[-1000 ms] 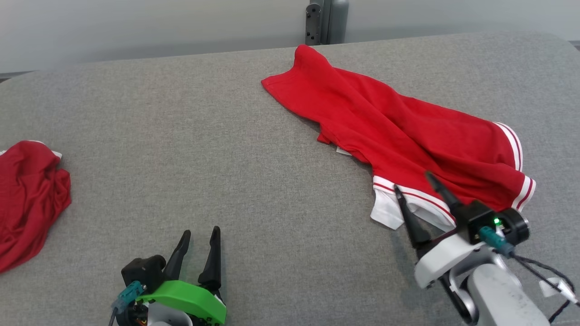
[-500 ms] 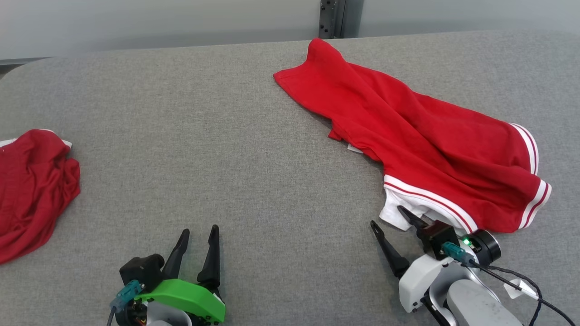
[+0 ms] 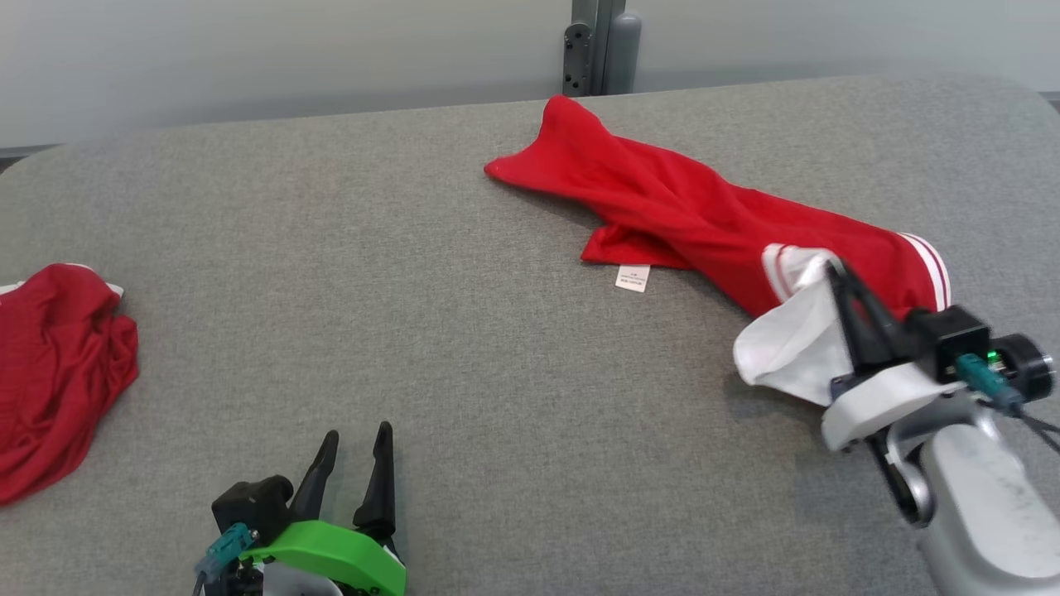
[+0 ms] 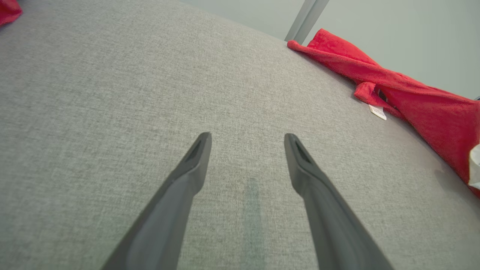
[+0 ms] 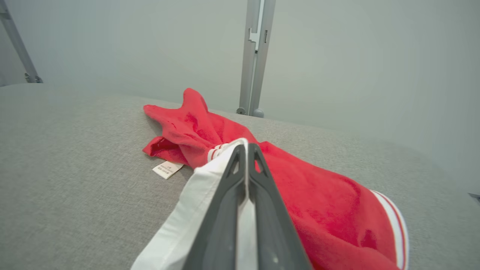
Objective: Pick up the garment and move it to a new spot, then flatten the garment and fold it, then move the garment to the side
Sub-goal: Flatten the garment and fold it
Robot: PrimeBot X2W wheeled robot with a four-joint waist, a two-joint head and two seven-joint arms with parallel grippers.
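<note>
The red garment lies on the far right part of the grey bench, stretched in a long rumpled band. One pointed end is close to the far edge, just in front of the grey post. The other end runs down toward the right edge, where its white-striped trim shows. The right gripper comes in from the near right corner, and its two dark fingers are pressed tight together on the garment's white part. From the right wrist view the white cloth is squeezed between them and spills out to the left. That white fold hangs raised off the bench with a shadow on the fabric under it, while the rest of the red cloth rests on the surface. A small white label lies flat on the bench, touching the garment's near edge about midway along it. The left gripper sits low near the near edge, left of the middle, with its fingers spread apart and nothing between them. It points across bare grey cloth, well apart from the garment. At the left edge a second red garment lies in a crumpled heap, partly cut off by the frame, with a little white trim showing at its top.
</note>
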